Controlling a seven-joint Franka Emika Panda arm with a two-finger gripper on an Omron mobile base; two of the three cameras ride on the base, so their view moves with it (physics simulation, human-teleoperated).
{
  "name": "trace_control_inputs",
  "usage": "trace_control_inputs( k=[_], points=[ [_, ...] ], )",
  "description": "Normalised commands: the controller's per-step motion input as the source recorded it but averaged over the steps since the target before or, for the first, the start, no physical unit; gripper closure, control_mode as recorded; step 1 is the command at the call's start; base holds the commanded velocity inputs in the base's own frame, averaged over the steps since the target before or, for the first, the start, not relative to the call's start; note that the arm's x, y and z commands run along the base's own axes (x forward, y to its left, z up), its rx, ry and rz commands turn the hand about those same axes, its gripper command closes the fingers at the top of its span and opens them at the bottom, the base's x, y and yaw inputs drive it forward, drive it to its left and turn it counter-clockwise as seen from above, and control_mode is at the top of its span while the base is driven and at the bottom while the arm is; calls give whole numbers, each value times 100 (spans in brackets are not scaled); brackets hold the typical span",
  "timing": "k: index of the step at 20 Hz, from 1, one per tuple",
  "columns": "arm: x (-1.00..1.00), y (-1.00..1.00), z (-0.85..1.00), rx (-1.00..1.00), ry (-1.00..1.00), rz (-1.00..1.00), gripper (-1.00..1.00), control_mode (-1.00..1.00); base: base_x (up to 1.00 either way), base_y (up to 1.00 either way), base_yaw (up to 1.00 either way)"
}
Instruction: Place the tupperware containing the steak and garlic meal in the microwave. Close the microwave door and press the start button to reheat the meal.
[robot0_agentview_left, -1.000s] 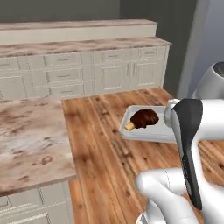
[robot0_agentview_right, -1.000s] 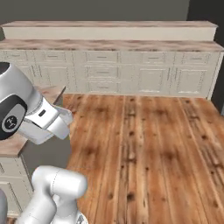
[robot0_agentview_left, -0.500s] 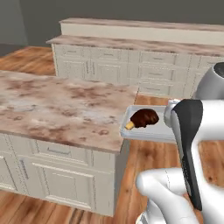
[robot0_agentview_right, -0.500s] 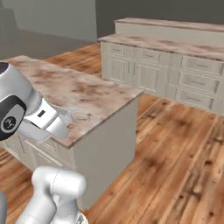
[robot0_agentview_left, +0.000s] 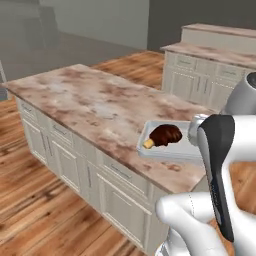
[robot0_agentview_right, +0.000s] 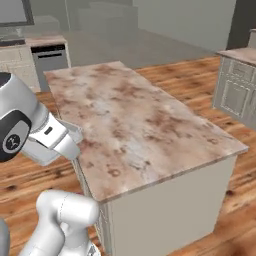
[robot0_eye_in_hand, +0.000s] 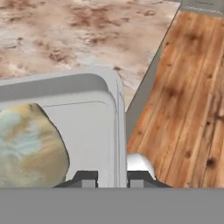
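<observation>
The tupperware (robot0_agentview_left: 165, 150), a shallow grey-white tray, hangs level over the near corner of the island counter. The dark reddish-brown steak (robot0_agentview_left: 166, 134) lies in it with a small tan piece (robot0_agentview_left: 148, 144) beside it. The hand view shows the pale garlic bulb (robot0_eye_in_hand: 26, 146) inside the tray (robot0_eye_in_hand: 87, 127). My gripper (robot0_eye_in_hand: 113, 178) is shut on the tray's right rim; in the left base view the gripper (robot0_agentview_left: 190, 134) sits at the tray's right end. A corner of the tray (robot0_agentview_right: 74, 131) peeks out behind my wrist. A dark-framed window is in the far wall, cut off.
A long marble-topped island (robot0_agentview_left: 90, 105) with white cabinet fronts runs under and beyond the tray. Wooden floor (robot0_eye_in_hand: 188, 100) lies to its right in the hand view. More white cabinets (robot0_agentview_left: 210, 75) stand at the back right, and a grey dishwasher (robot0_agentview_right: 51, 50) by the far wall.
The whole scene has swung across both base views, so the base has turned; the island now lies close under the tray. The tray stays clamped in my gripper, unmoved relative to the arm.
</observation>
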Motion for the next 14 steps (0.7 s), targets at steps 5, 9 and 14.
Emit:
trace_control_inputs(
  k=[5, 9, 14],
  points=[
    [0, 0, 0, 0, 0, 0, 100, 100, 93, 0, 74],
    [0, 0, 0, 0, 0, 0, 100, 100, 67, 20, 70],
    [0, 0, 0, 0, 0, 0, 100, 100, 2, 88, 55]
  ],
)
